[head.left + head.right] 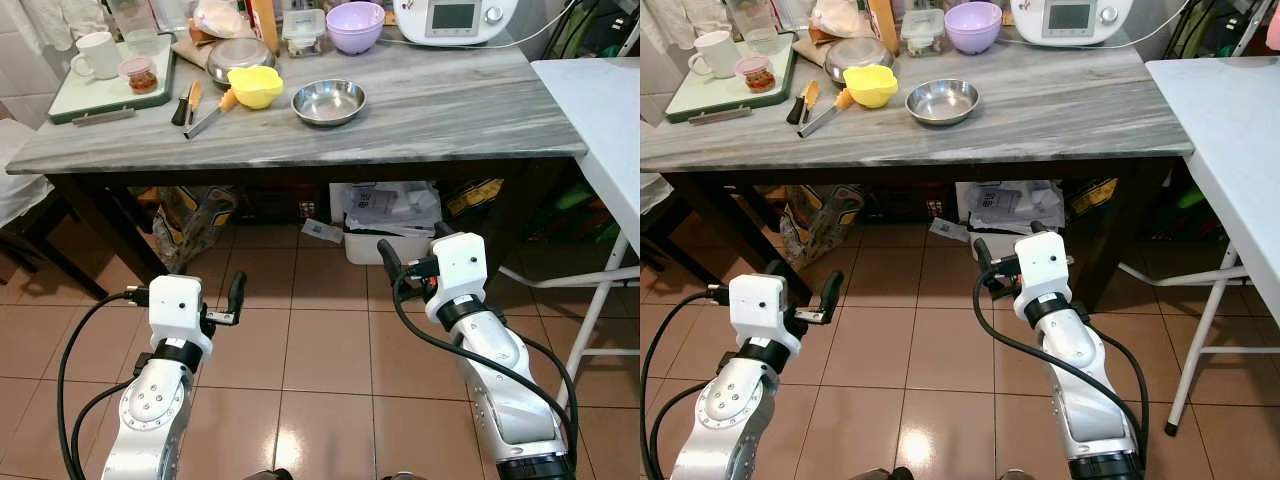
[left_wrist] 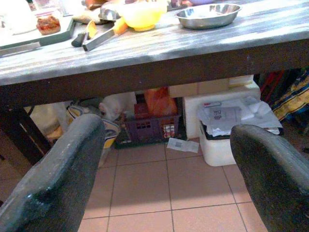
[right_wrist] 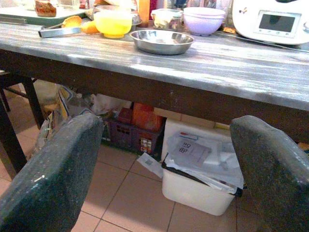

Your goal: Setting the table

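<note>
I hold the left gripper (image 1: 185,298) and right gripper (image 1: 412,262) in front of the bench (image 1: 450,110), jaws wide apart, empty; steel bowl (image 1: 328,100) beside yellow bowl (image 1: 254,86) on it.

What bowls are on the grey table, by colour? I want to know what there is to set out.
Steel bowls: 2, a shallow one and one behind the yellow.
Yellow bowl: 1
Lilac bowl: 1
Total: 4 bowls on the grey table.
</note>
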Robot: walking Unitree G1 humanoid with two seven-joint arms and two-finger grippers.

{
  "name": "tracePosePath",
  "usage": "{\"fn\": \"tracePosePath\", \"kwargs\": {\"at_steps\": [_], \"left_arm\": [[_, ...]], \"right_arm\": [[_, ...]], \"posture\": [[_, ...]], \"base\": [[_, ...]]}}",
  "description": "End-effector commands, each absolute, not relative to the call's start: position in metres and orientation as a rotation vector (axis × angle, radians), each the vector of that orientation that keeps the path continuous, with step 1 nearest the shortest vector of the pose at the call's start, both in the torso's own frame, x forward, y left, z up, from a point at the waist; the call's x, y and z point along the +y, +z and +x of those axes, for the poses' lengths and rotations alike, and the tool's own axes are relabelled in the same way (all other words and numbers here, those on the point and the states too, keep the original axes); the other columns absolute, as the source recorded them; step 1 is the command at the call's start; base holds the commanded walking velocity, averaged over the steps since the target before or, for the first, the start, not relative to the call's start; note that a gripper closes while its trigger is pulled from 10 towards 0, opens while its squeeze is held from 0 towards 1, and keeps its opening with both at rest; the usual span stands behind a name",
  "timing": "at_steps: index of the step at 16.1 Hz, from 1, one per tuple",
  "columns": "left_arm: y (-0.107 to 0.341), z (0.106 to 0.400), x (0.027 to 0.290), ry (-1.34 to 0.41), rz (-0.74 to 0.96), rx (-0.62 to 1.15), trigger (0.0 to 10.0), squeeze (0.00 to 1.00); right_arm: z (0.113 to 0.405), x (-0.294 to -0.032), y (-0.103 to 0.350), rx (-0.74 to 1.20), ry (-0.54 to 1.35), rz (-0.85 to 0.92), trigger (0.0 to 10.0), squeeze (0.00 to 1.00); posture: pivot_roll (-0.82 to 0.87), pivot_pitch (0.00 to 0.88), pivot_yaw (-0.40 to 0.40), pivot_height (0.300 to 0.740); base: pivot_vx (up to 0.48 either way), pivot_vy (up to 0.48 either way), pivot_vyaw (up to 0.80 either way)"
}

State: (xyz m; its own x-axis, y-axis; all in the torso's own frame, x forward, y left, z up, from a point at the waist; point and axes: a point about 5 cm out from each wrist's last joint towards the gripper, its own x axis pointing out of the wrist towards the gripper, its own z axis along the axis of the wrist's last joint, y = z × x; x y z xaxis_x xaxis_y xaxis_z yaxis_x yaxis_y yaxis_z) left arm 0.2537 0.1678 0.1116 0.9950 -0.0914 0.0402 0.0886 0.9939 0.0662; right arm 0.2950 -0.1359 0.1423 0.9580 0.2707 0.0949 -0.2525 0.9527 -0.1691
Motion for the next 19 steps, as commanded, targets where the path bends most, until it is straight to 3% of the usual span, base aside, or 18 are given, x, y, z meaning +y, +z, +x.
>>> {"fn": "tracePosePath", "kwargs": {"at_steps": [1, 19], "left_arm": [[0.1113, 0.2521, 0.1701, -0.088, 0.064, -0.04, 10.0, 0.0], [0.1102, 0.2507, 0.1705, -0.098, 0.054, -0.031, 10.0, 0.0]], "right_arm": [[0.2952, -0.1348, 0.1474, -0.138, 0.271, -0.153, 10.0, 0.0], [0.2947, -0.1344, 0.1454, -0.127, 0.269, -0.15, 10.0, 0.0]], "posture": [[-0.15, 0.14, 0.093, 0.74], [-0.14, 0.143, 0.096, 0.74]], "base": [[0.0, 0.0, 0.0], [0.0, -0.311, -0.03]]}}
